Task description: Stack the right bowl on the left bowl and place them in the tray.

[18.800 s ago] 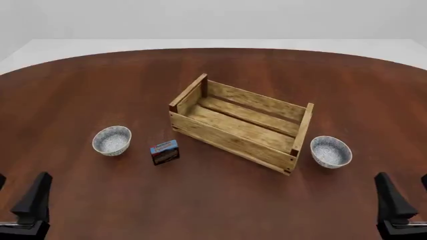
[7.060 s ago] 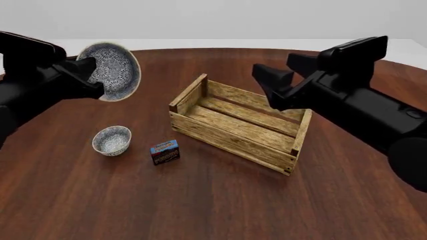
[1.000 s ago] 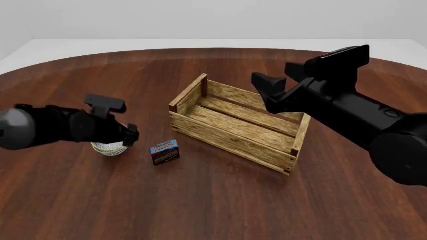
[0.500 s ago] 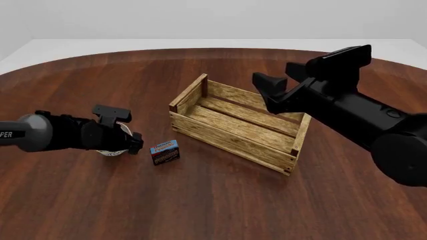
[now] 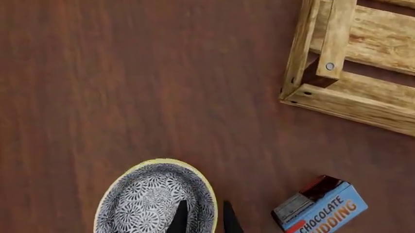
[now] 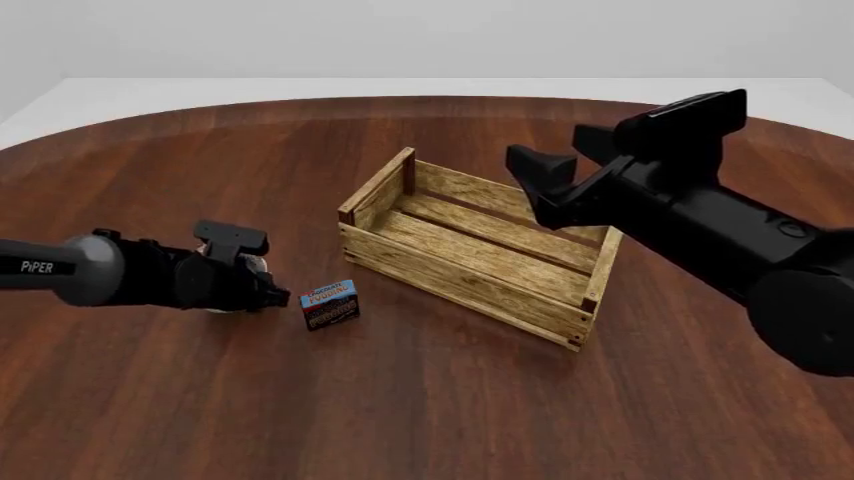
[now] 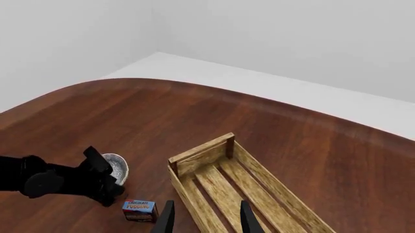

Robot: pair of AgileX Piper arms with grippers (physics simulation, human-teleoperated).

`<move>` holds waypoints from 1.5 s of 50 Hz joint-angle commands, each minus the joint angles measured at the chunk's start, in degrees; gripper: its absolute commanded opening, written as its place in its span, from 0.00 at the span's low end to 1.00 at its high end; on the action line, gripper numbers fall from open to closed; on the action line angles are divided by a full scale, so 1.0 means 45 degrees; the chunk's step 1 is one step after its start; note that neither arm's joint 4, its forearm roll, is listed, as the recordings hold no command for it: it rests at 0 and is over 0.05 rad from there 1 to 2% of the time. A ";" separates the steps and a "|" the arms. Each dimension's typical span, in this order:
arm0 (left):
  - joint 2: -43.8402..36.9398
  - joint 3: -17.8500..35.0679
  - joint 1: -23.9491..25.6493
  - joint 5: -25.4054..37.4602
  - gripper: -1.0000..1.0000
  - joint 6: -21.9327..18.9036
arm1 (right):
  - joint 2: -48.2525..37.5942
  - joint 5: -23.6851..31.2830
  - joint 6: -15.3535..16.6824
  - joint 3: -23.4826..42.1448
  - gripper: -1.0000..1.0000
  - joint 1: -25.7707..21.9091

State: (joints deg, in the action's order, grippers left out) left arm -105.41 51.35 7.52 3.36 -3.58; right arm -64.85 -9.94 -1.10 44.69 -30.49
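Note:
A patterned grey-white bowl (image 5: 152, 199) sits on the table left of the wooden tray (image 6: 467, 245). No second bowl shows apart from it, and I cannot tell if two are nested. My left gripper (image 5: 203, 223) is low over it, with one finger inside and one outside the rim, not yet shut on it. In the front view the left gripper (image 6: 267, 288) hides most of the bowl (image 6: 252, 264). My right gripper (image 6: 545, 187) hangs open and empty above the tray's far side. The right wrist view shows the bowl (image 7: 117, 167) and the tray (image 7: 224, 182).
A small blue-and-red pudding box (image 6: 330, 304) lies between the bowl and the tray's near left corner, close to the left gripper; it also shows in the left wrist view (image 5: 321, 208). The tray's corner post (image 5: 318, 73) stands beyond the bowl.

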 commanded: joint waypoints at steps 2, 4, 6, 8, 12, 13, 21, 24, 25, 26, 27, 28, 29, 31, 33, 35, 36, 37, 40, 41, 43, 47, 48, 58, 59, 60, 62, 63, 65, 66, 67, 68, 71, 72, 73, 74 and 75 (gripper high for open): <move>-0.0952 -0.0088 -0.0638 -0.0565 0.00 0.0635 | -0.0020 -0.0032 0.0003 -0.0004 1.00 -0.0004; -0.0800 -0.0112 -0.0615 -0.0503 0.00 0.0679 | -0.0028 -0.0028 0.0007 -0.0002 1.00 -0.0005; -0.0733 -0.0159 -0.0624 -0.0521 0.00 0.0658 | -0.0031 -0.0029 0.0014 -0.0002 1.00 -0.0007; -0.0725 -0.0200 -0.0641 -0.0576 0.00 0.0613 | -0.0030 -0.0028 0.0016 -0.0004 1.00 -0.0010; -0.0569 -0.0227 -0.0607 -0.0498 0.00 0.0675 | 0.0002 -0.0009 0.0012 -0.0005 1.00 -0.0016; -0.0489 -0.0252 -0.0646 -0.0481 0.00 0.0641 | 0.0015 0.0000 0.0008 -0.0007 1.00 -0.0022; 0.0536 -0.0280 -0.0688 0.0093 0.00 0.0504 | 0.0162 0.0065 0.0002 -0.0016 1.00 0.0030; 0.0867 -0.0232 -0.0691 0.0332 0.00 0.0432 | 0.0263 0.0095 -0.0010 -0.0029 1.00 0.0077; 0.0933 -0.0213 -0.0727 0.0372 0.00 0.0372 | 0.0267 0.0095 -0.0006 -0.0030 1.00 0.0087; 0.1022 -0.0173 -0.0728 0.0453 0.00 0.0358 | 0.0299 0.0101 -0.0011 -0.0036 1.00 0.0099; 0.1092 -0.0145 -0.0744 0.0519 0.00 0.0334 | 0.0319 0.0106 -0.0019 -0.0040 1.00 0.0101; 0.1205 -0.0128 -0.0758 0.0585 0.00 0.0314 | 0.0332 0.0109 -0.0012 -0.0042 1.00 0.0110; 0.1283 -0.0103 -0.0773 0.0655 0.00 0.0286 | 0.0354 0.0113 -0.0017 -0.0048 1.00 0.0104; 0.1474 -0.0015 -0.0731 0.0863 0.00 0.0367 | 0.0400 0.0126 -0.0016 -0.0060 1.00 0.0113; 0.1634 0.0053 -0.0755 0.0999 0.00 0.0344 | 0.0452 0.0145 -0.0019 -0.0070 1.00 0.0127; 0.1781 0.0109 -0.0743 0.1138 0.00 0.0341 | 0.0515 0.0173 -0.0024 -0.0080 1.00 0.0142; 0.1875 0.0151 -0.0763 0.1209 0.00 0.0308 | 0.0565 0.0200 0.0000 -0.0086 1.00 0.0173; 0.1933 0.0188 -0.0763 0.1280 0.00 0.0300 | 0.0618 0.0229 -0.0003 -0.0095 1.00 0.0171; 0.2172 0.0291 -0.0764 0.1487 0.00 0.0277 | 0.0804 0.0317 0.0024 -0.0129 1.00 0.0176; 0.2234 0.0327 -0.0781 0.1541 0.00 0.0249 | 0.0837 0.0338 0.0022 -0.0135 1.00 0.0169; 0.2324 0.0421 -0.0775 0.1654 0.00 0.0246 | 0.0912 0.0377 0.0034 -0.0146 1.00 0.0184; 0.2484 0.0636 -0.0769 0.1895 0.00 0.0176 | 0.1036 0.0449 0.0029 -0.0156 1.00 0.0214; 0.2536 0.0674 -0.0756 0.1957 0.00 0.0178 | 0.1050 0.0466 0.0038 -0.0153 1.00 0.0224; 0.3065 0.1155 -0.0696 0.2576 0.00 -0.0013 | 0.1541 0.0729 0.0033 -0.0179 1.00 0.0399; 0.3092 0.1197 -0.0674 0.2613 0.00 -0.0017 | 0.1588 0.0758 0.0028 -0.0182 1.00 0.0408; 0.3129 0.1248 -0.0642 0.2666 0.00 -0.0021 | 0.1638 0.0785 0.0029 -0.0184 1.00 0.0431; 0.3203 0.1382 -0.0611 0.2788 0.00 -0.0101 | 0.1738 0.0855 0.0031 -0.0187 1.00 0.0461; 0.3238 0.1436 -0.0584 0.2840 0.00 -0.0126 | 0.1782 0.0875 0.0030 -0.0189 1.00 0.0488; 0.3340 0.1557 -0.0508 0.2978 0.00 -0.0142 | 0.1889 0.0937 0.0018 -0.0190 1.00 0.0527; 0.3397 0.1588 -0.0459 0.3009 0.00 -0.0180 | 0.1925 0.0965 0.0019 -0.0190 1.00 0.0545; 0.3462 0.1651 -0.0342 0.3056 0.00 -0.0171 | 0.1981 0.1002 0.0012 -0.0190 1.00 0.0570; 0.3521 0.1691 -0.0318 0.3112 0.00 -0.0208 | 0.2048 0.1030 0.0007 -0.0195 1.00 0.0593; 0.3688 0.1848 -0.0101 0.3256 0.00 -0.0202 | 0.2216 0.1128 -0.0005 -0.0195 1.00 0.0656; 0.3697 0.1881 -0.0093 0.3299 0.00 -0.0221 | 0.2233 0.1142 -0.0003 -0.0196 1.00 0.0661; 0.3729 0.1922 -0.0061 0.3342 0.00 -0.0245 | 0.2261 0.1165 -0.0001 -0.0197 1.00 0.0673; 0.3754 0.1991 0.0006 0.3399 0.00 -0.0257 | 0.2316 0.1194 -0.0005 -0.0199 1.00 0.0692; 0.3779 0.2083 0.0067 0.3454 0.00 -0.0301 | 0.2386 0.1242 -0.0002 -0.0202 1.00 0.0699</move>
State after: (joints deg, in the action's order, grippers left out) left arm -86.77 57.03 9.01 18.98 -6.89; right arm -55.70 -5.31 -1.03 43.80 -28.02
